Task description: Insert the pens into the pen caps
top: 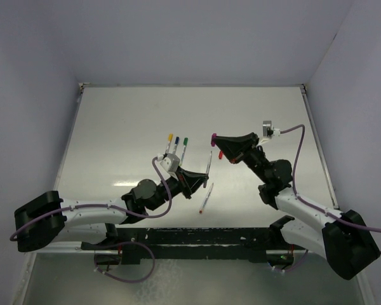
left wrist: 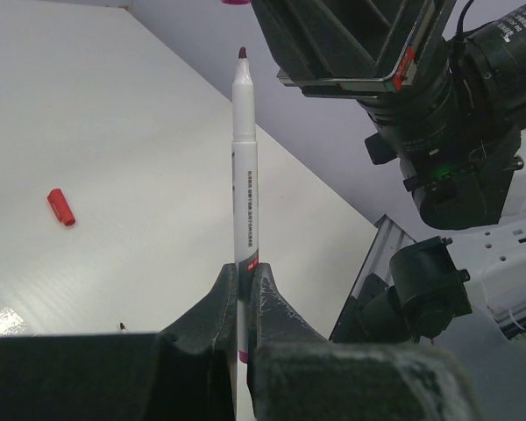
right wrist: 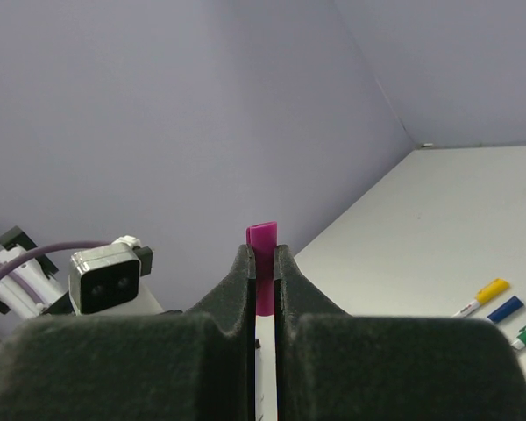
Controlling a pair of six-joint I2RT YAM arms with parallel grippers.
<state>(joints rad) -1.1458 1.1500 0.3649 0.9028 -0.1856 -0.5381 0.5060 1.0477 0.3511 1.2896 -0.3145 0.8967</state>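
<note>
- The purple pen (left wrist: 245, 175) has a whitish barrel with a line of small dark print, a dark purple tip at the top and a purple band low down. In the left wrist view it stands upright at centre frame.
- The left claw (left wrist: 245, 276) is pinched narrow on the lower barrel of that pen, with a black finger (left wrist: 217, 303) pressed to each side.
- The purple cap (right wrist: 263, 235) is a short magenta stub that sticks up between the black fingers at the centre of the right wrist view.
- The right claw (right wrist: 262, 254) is closed tight on the cap.
- From above, the cap sits up and to the right of the pen's tip, near it but apart.
- The red cap (left wrist: 61, 207) lies on its side at the left of the left wrist view.
- A loose pen (top: 206, 197) lies uncapped on the table just below centre of the top view.
- Three capped pens lie side by side just left of centre: yellow (top: 170, 136), blue (top: 177, 138) and green (top: 185, 138).
- The table (top: 127, 121) is glossy white with soft glare.
- Plain pale lilac walls (top: 178, 38) close it in at the back and sides.
</note>
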